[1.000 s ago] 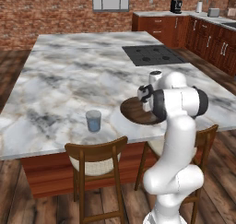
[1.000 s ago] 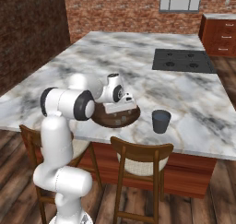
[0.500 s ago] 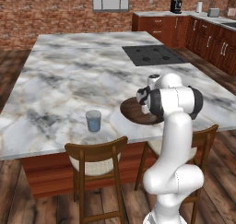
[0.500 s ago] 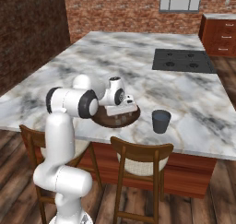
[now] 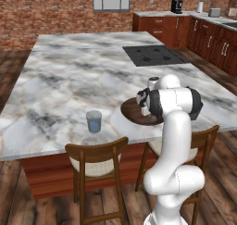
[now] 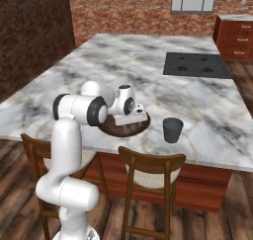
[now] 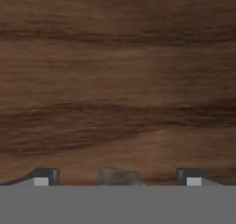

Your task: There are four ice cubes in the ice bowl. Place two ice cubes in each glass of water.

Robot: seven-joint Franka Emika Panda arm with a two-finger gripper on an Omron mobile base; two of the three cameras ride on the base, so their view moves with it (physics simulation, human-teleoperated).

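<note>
Your pincer (image 7: 118, 179) hangs released, low inside the bowl (image 7: 120, 80) on the surface (image 5: 69, 80); one ice cube (image 7: 118, 177) sits right between its tips, so you go straight down.

Dark brown grained ice bowl (image 6: 142, 127); grey-veined white marble counter (image 5: 78, 76); bluish left glass (image 5: 94, 121); darker grey right glass (image 6: 172, 130).
</note>
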